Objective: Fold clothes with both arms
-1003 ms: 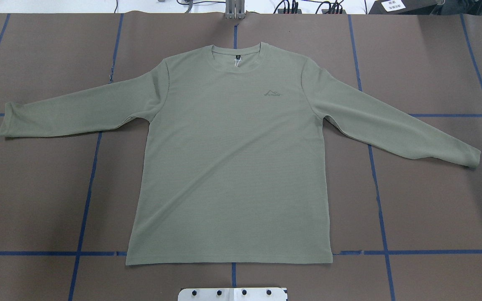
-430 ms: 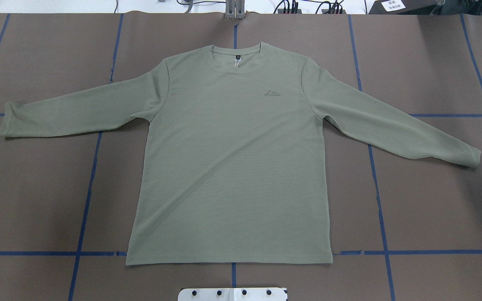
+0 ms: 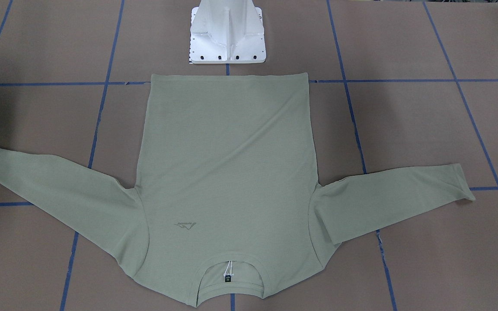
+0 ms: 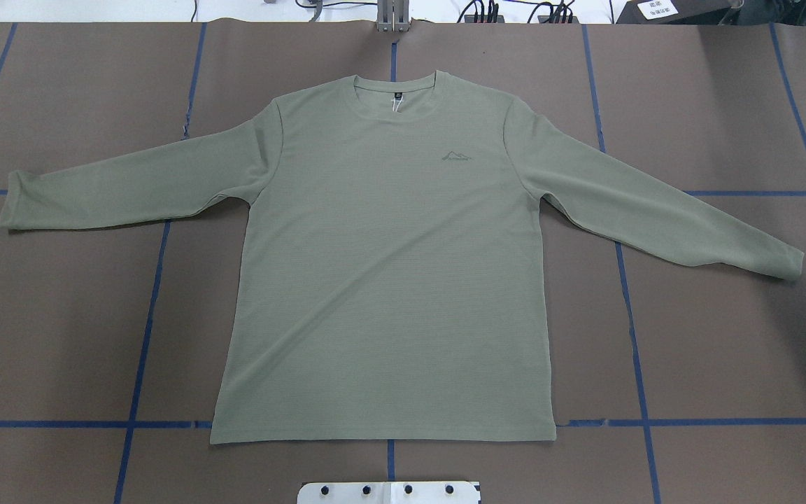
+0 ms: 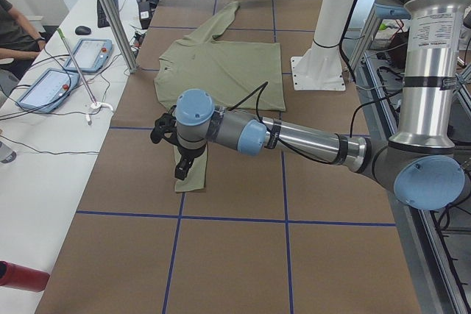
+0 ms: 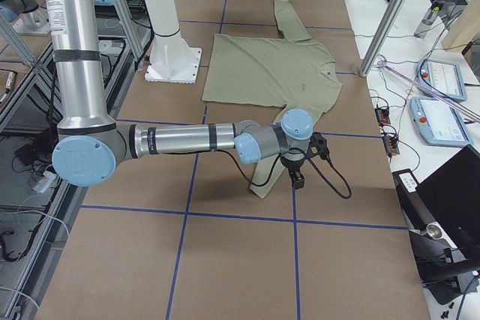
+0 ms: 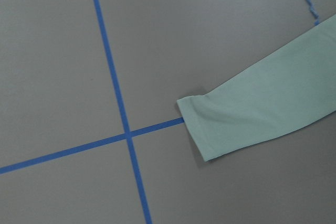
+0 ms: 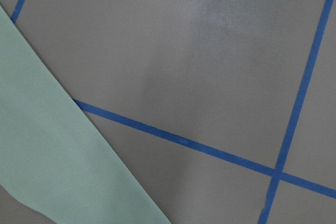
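Brown paper covers the whole table (image 4: pixel 60 336), ruled into big squares by blue tape lines (image 4: pixel 144 315). Nearest the robot stands the white metal pedestal base (image 3: pixel 227 34). Just beyond it, not touching, runs the straight hem of the pale sage-green long-sleeved knit shirt (image 4: pixel 389 280). It lies flat and face up in the middle of the table, both sleeves spread wide.

Out on the left, the silver-grey left arm with light-blue joint caps (image 5: pixel 309 141) stretches low across the paper. Its black left gripper (image 5: pixel 181 167) hangs right over the left sleeve's cuff (image 7: pixel 199 124). Clenched or released? Cannot tell from this side view, and its own camera shows only cuff, tape and paper.

Same story on the right: the matching right arm (image 6: pixel 180 139) reaches out, and the black right gripper (image 6: pixel 298 177) hangs over bare paper beside the outer end of the right sleeve (image 4: pixel 662 210). From overhead only a black sliver shows at the right edge, so its grip cannot be told either.

Farther out comes the faint tonal chest logo (image 4: pixel 456 155), then the round ribbed collar (image 4: pixel 396 112) with its small black neck label (image 4: pixel 397 96), close to the far edge. Past the table, a white bench carries grey handheld control tablets (image 5: pixel 44 86), and a person's arm (image 5: pixel 15 53) rests there.
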